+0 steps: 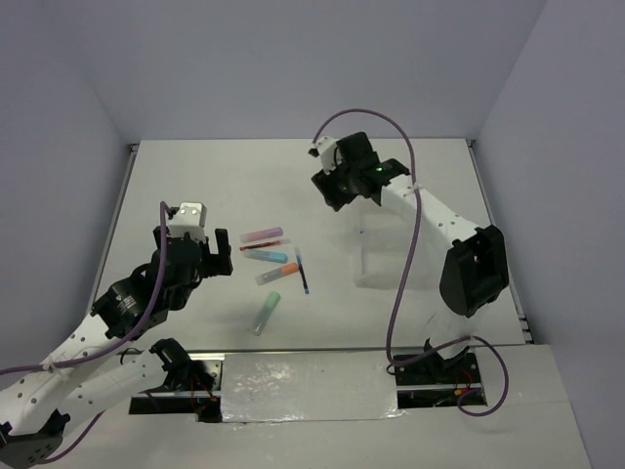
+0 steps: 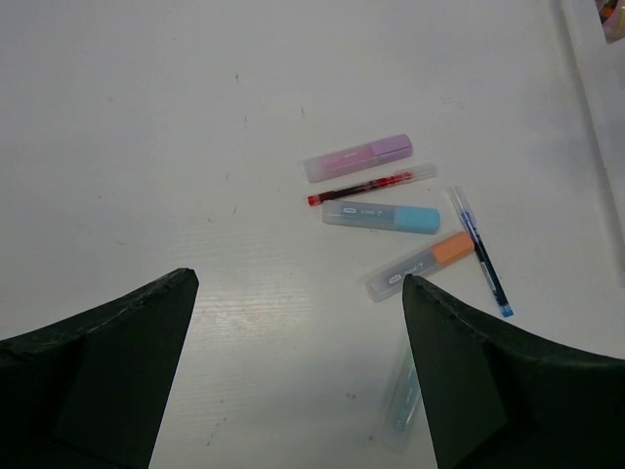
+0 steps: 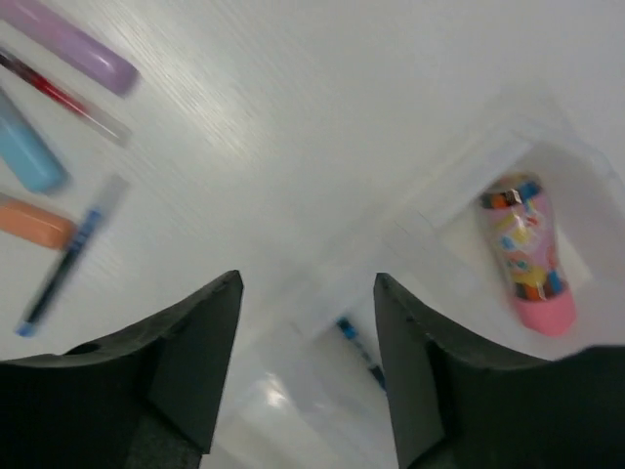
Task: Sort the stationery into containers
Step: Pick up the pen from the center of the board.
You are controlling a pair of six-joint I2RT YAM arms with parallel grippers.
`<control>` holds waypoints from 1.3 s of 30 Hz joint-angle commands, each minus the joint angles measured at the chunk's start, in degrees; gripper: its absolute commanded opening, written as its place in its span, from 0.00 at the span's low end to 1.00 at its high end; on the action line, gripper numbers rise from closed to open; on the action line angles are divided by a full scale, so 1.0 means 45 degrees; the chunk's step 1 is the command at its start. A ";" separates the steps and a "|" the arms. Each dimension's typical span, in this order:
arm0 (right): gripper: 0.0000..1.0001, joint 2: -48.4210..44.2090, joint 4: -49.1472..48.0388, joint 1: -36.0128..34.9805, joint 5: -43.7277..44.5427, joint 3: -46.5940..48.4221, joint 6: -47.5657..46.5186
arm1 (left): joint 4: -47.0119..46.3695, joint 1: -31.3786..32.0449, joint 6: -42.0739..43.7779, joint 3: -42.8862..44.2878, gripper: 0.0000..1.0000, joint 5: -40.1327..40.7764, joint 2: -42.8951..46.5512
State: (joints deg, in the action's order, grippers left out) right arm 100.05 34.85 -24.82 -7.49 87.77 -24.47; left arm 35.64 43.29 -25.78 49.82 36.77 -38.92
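Several pens lie loose mid-table: a pink highlighter (image 1: pixel 262 235) (image 2: pixel 358 157), a thin red pen (image 1: pixel 261 245) (image 2: pixel 371 184), a blue highlighter (image 1: pixel 266 256) (image 2: pixel 381 216), an orange highlighter (image 1: pixel 276 273) (image 2: pixel 420 265), a dark blue pen (image 1: pixel 303 271) (image 2: pixel 479 250) and a mint highlighter (image 1: pixel 266 312) (image 2: pixel 403 396). The translucent tray (image 1: pixel 376 274) (image 3: pixel 469 161) holds a stubby pink tube (image 3: pixel 527 252) in its far compartment and a blue pen (image 3: pixel 359 350) in the one beside it. My left gripper (image 1: pixel 210 256) (image 2: pixel 298 283) is open and empty, left of the pens. My right gripper (image 1: pixel 330 195) (image 3: pixel 308 283) is open and empty above the tray's far end.
The table is white, with walls at the back and on both sides. The right arm's cable (image 1: pixel 405 254) loops over the tray area. The tray's long edge (image 2: pixel 591 59) shows at the top right of the left wrist view.
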 commanded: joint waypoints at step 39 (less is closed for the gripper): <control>0.15 0.4115 -0.0793 -0.5071 0.3441 -0.0501 0.8760 | -0.0361 -0.0264 0.0104 0.0100 0.99 -0.0359 -0.0141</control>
State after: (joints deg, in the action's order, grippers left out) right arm 117.58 28.49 -47.48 8.56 83.40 18.74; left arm 35.92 42.44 -25.76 49.82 35.62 -40.03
